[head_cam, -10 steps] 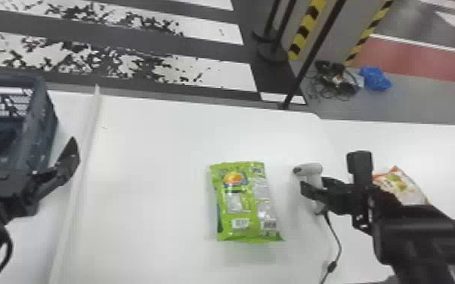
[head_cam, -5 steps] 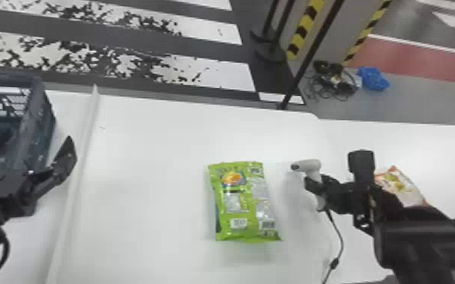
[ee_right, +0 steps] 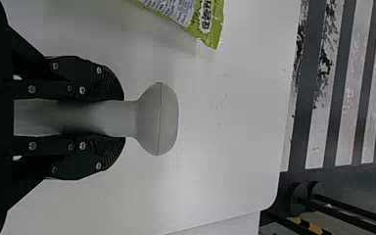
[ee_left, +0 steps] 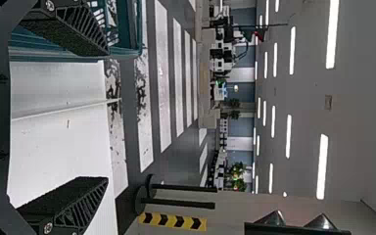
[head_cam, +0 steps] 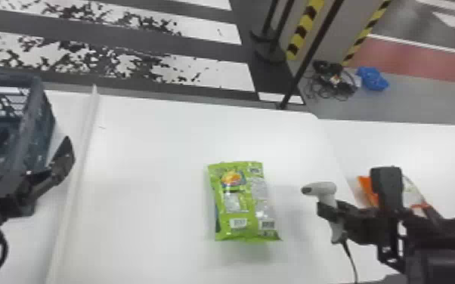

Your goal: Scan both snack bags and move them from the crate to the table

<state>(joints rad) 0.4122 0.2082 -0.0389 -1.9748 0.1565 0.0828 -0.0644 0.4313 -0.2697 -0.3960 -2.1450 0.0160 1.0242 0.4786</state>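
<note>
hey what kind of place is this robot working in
Probably a large indoor demo or test hall: rows of ceiling lights, crosswalk-like floor stripes and yellow-and-black hazard tape beyond the table.

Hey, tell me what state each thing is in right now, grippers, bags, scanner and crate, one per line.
Left gripper: open, empty.
Right gripper: closed on the scanner's handle.
Scanner: held head up, cord attached.
Green bag: lying flat, barcode side up.
Orange-and-white bag: partly hidden behind the right arm.
Crate: upright, open-topped.
</note>
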